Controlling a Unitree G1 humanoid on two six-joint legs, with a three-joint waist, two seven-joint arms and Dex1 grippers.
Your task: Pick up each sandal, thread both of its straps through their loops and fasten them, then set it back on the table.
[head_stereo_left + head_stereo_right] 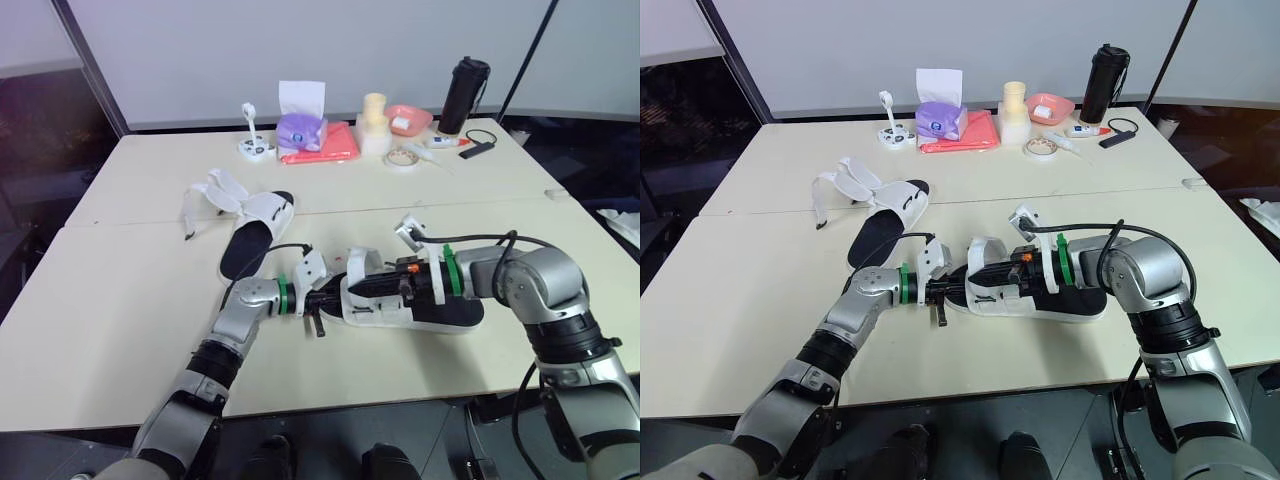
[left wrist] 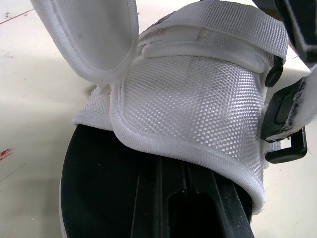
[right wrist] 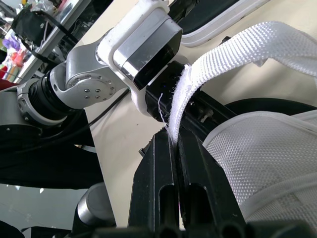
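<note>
Up close, the white mesh-cloth sandal [image 2: 198,99] shows a coarse open weave with smooth bound edges, over a matt, finely grained black insole [image 2: 99,188]. The white webbing strap [image 3: 237,44] is ribbed and fraying at its end. The black plastic buckle [image 2: 277,114] looks hard and slightly glossy, the cream worktop [image 1: 120,330] smooth and matt.

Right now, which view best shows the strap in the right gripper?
The right wrist view: the white strap runs into the right gripper, pinched between its fingers. Eye views show it small, arching over the sandal. The left wrist view shows the sandal's mesh upper close up.
</note>
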